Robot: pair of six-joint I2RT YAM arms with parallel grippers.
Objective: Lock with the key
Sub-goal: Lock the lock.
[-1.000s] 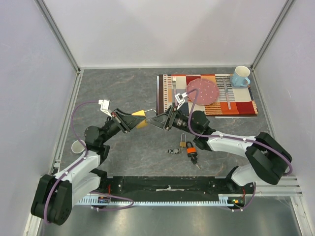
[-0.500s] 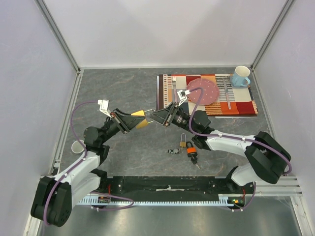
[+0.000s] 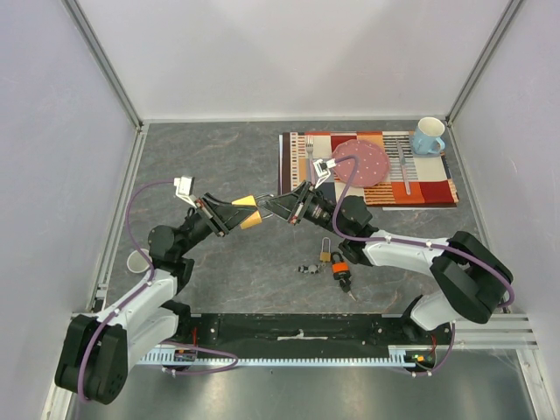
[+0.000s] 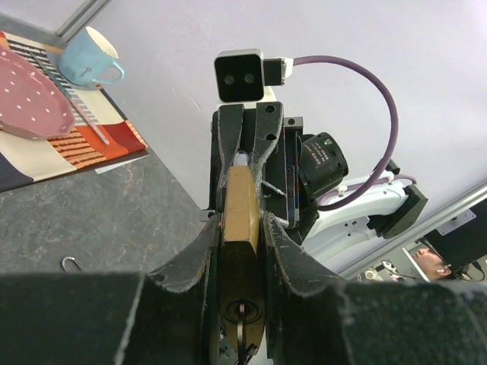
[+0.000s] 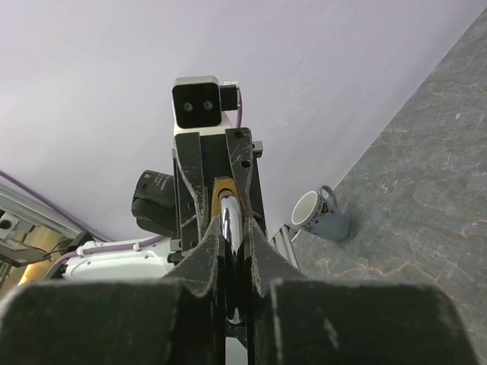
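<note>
Pinching padlock (image 3: 251,214): left tool (image 3: 236,213), right tool (image 3: 272,208)

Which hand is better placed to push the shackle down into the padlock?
Right, probably: the right hand pinches the chrome shackle, while the left hand clamps the brass padlock body facing it.

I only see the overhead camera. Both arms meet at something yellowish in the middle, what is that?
Observer: A brass padlock; the left wrist camera shows the left gripper clamped on its body.
Operator: And the other arm?
Observer: Its wrist camera shows the right gripper pinching the padlock's chrome shackle.
Operator: Is a key in it?
Observer: The keyhole faces the left wrist camera, but I cannot tell whether a key sits inside.
</note>
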